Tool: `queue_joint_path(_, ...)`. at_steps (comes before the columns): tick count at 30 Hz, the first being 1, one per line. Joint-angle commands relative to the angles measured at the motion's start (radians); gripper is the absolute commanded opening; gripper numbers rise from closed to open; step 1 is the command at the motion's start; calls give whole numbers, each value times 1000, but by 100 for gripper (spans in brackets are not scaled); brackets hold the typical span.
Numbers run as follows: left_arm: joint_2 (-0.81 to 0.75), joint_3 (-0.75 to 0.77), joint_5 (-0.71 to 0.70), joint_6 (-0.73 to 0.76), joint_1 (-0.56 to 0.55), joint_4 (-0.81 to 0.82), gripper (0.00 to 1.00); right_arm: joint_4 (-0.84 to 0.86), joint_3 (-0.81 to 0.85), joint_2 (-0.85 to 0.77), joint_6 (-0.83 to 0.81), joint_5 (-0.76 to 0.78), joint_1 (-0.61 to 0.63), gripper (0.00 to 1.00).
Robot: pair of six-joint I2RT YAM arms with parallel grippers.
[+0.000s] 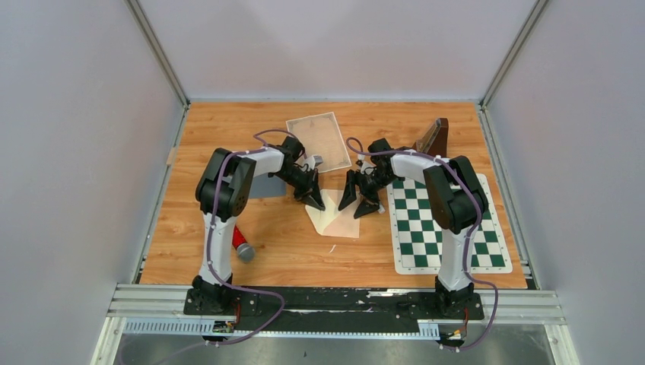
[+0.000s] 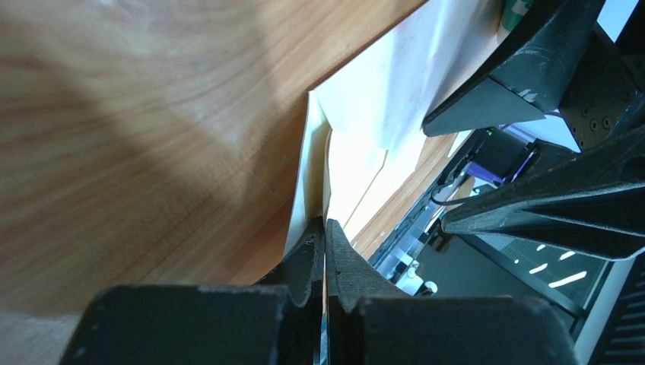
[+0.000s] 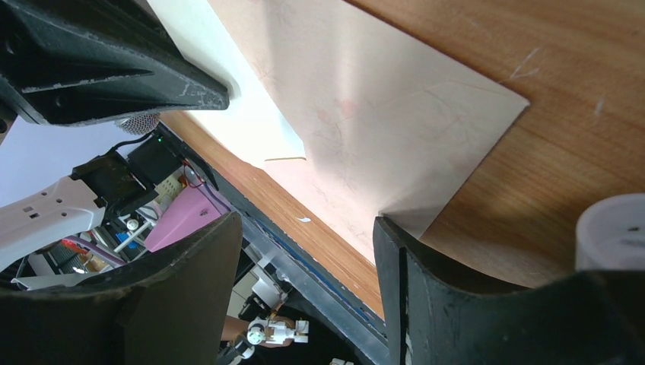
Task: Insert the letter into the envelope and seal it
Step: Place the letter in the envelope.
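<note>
A cream envelope (image 1: 338,220) lies flat mid-table between my two grippers. My left gripper (image 1: 314,201) is at its upper-left corner. In the left wrist view the jaws (image 2: 325,228) are shut, pinching the raised paper edge of the envelope (image 2: 306,190), whose mouth gapes just beyond. My right gripper (image 1: 357,204) is open over the envelope's right edge. In its own view the gripper (image 3: 308,224) has one fingertip (image 3: 388,232) touching the edge of the envelope (image 3: 380,114). A whiter sheet (image 3: 251,129) shows at the far end; I cannot tell if it is the letter.
A beige bordered sheet (image 1: 319,141) lies behind the grippers. A grey flat piece (image 1: 266,187) sits under the left arm. A red and grey cylinder (image 1: 242,245) lies near the left base. A green checkered mat (image 1: 445,224) and a brown wooden block (image 1: 433,137) are on the right.
</note>
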Motion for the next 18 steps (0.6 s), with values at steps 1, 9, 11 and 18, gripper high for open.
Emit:
queue_joint_path(1, 32, 55, -17, -6, -11, 20, 0, 9, -28, 67, -11, 56, 17, 65)
queue_joint_path(9, 58, 62, -11, -42, -23, 42, 0, 10, -25, 69, -14, 54, 17, 65)
queue_joint_path(11, 65, 57, -3, -54, -23, 50, 0, 9, -23, 71, -14, 53, 17, 65)
queue_joint_path(18, 99, 77, -6, -56, -24, 40, 0, 10, -23, 70, -13, 55, 17, 65)
